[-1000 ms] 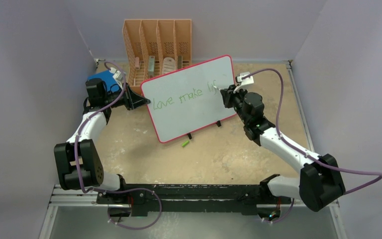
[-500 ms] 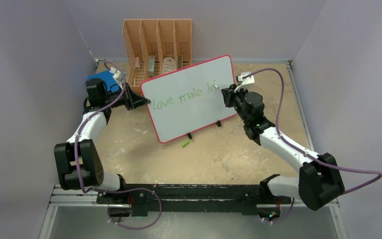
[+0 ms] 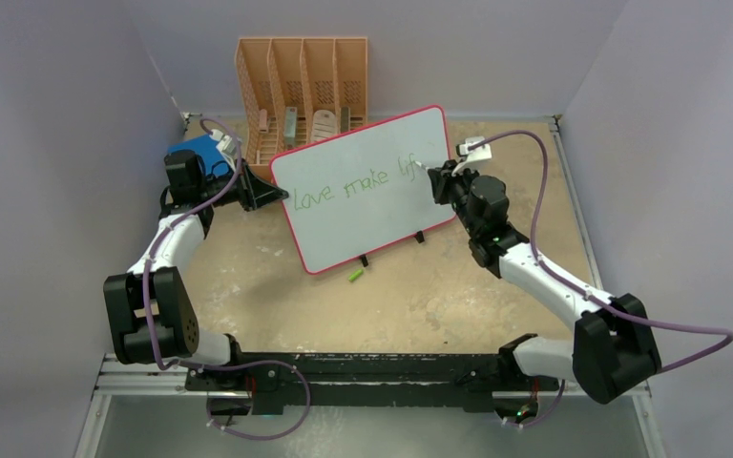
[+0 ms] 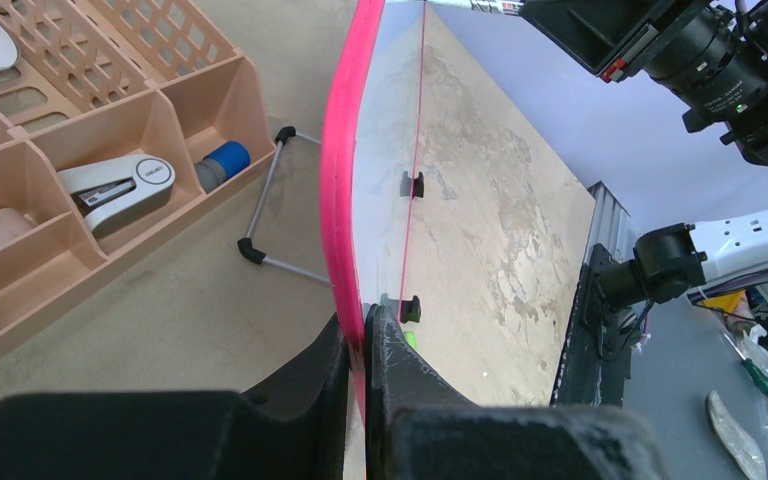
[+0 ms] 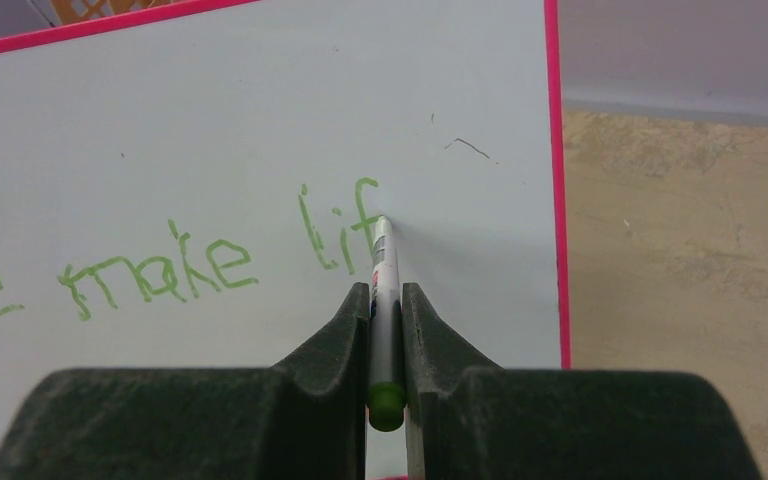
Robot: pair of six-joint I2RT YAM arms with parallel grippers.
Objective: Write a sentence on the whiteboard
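Holding a marker (image 4: 118, 184), peach organizer (image 3: 301, 41) behind the whiteboard (image 3: 363, 224)

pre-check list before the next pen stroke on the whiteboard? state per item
1. Hold of left gripper on the whiteboard rim: ok, jaws clamped on the pink edge.
2. Hold of right gripper on the marker: ok, shut on the barrel.
3. Marker tip touching the surface: cannot tell; it sits just right of the "f".
4. Bare space right of "lif" for another letter: ok.
5. The sentence finished: not ok, reads "love make lif".
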